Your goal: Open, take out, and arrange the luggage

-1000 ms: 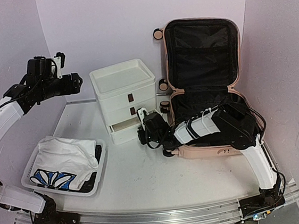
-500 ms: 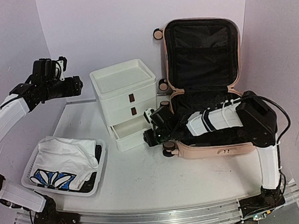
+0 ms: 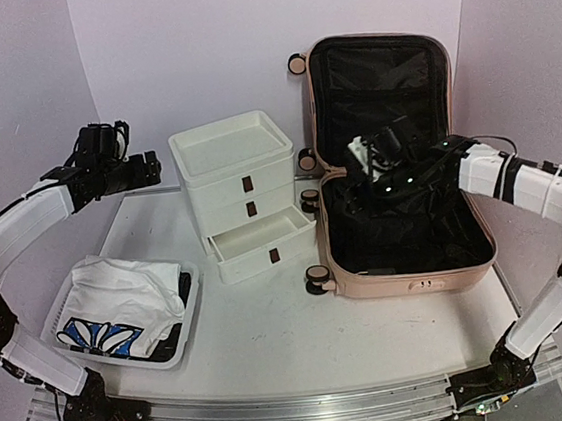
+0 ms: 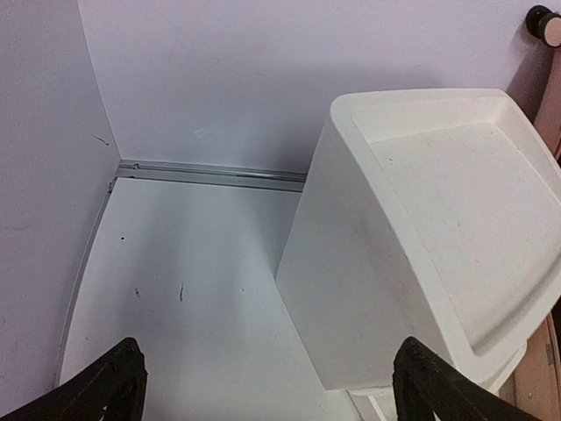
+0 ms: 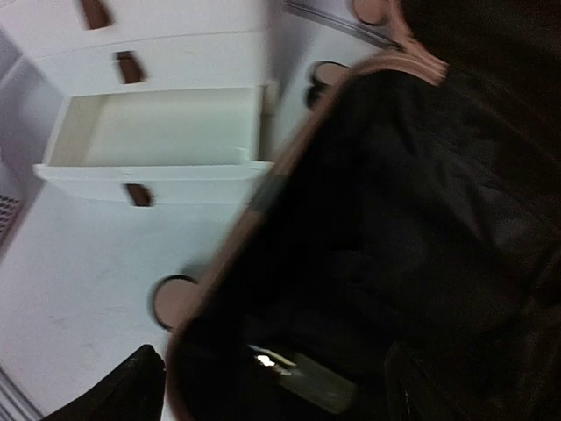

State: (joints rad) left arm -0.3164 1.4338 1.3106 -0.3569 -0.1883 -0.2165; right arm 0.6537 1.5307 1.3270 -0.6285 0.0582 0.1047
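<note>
Right pincer (image 3: 365, 166), jaws apart and empty, hovers over open luggage (image 3: 409, 279) at table (image 3: 275, 342) right, lid (image 3: 379, 90) upright. My plan: lower slowly, grip contents, avoid snagging black lining (image 3: 405, 238).

The right end effector (image 3: 376, 172) hangs over the lower half of the luggage (image 3: 409, 279), which lies open on the bench (image 3: 305, 339) with its lid standing up behind. To that end effector's left stands the drawer unit (image 3: 230, 151), its bottom drawer (image 3: 264, 240) pulled out forward, near a luggage wheel. The left end effector (image 3: 151, 167) hovers left of the unit's top. Below and in front of it sits the basket (image 3: 115, 354), folded cloth (image 3: 118, 288) inside.
</note>
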